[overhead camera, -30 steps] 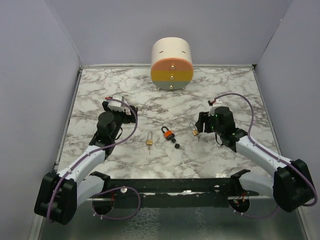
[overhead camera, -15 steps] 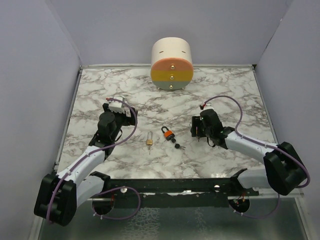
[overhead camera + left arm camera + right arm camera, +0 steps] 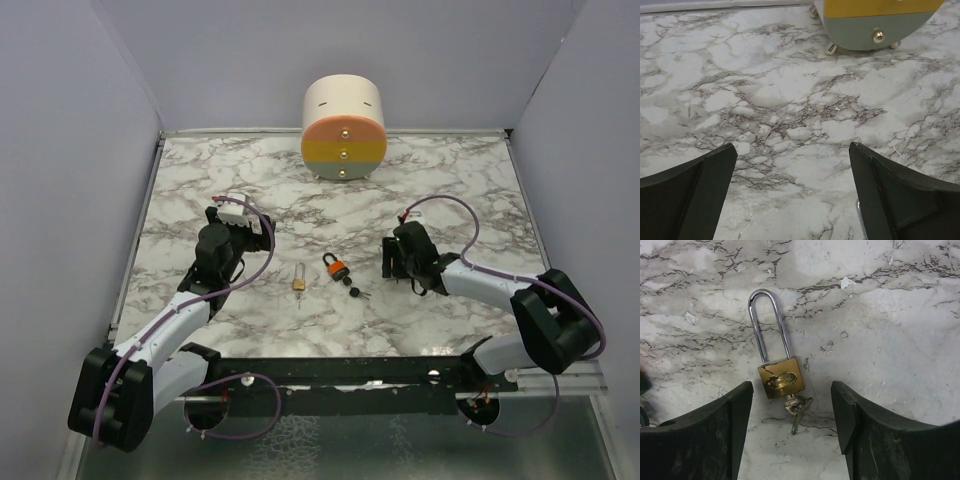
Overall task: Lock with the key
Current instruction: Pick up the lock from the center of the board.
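Note:
The key is a tiny black-headed piece lying on the marble just right of and below the orange padlock; a second black head lies against it. My right gripper is open, to the right of them. In the right wrist view its fingers straddle a small brass padlock with a long silver shackle and small metal keys hanging at its base; my right gripper touches nothing. My left gripper is open and empty at the left, and shows only bare marble between its fingers in its wrist view.
A second brass padlock lies left of the orange one. A round cream drum with orange, yellow and grey bands stands at the back centre; its grey band and brass knob show in the left wrist view. Grey walls enclose the table.
My right gripper has moved left and lower, so it now covers the brass padlock in the top view. My left arm has barely moved. The padlocks and key lie as before.

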Motion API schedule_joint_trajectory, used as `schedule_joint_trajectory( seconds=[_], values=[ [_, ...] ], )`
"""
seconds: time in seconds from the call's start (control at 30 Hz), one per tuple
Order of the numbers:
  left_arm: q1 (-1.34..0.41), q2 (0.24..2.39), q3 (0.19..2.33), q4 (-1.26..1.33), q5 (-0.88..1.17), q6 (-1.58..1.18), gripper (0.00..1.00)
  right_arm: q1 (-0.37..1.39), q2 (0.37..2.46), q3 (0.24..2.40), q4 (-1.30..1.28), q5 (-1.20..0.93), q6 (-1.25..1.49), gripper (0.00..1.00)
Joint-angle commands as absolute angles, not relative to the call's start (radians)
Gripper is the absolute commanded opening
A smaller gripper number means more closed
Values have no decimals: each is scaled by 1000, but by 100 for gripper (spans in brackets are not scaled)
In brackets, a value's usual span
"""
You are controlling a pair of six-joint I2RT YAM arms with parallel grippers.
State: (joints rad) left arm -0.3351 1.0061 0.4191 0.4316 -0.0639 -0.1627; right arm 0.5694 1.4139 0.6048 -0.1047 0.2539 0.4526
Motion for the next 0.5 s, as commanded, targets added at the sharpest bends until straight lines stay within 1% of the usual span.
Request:
schedule_joint_trajectory(
  seconds=[0.0,0.27,0.47],
  values=[
    [-339,1012,449,434,-67,-178,99,581,1436,631,-76,261,464,65],
    [-339,1014,449,435,-69,-192,99,593,1501,645,-78,277,463,64],
    [-339,1020,449,438,-75,-199,99,614,1520,649,-95,283,477,60]
  ],
)
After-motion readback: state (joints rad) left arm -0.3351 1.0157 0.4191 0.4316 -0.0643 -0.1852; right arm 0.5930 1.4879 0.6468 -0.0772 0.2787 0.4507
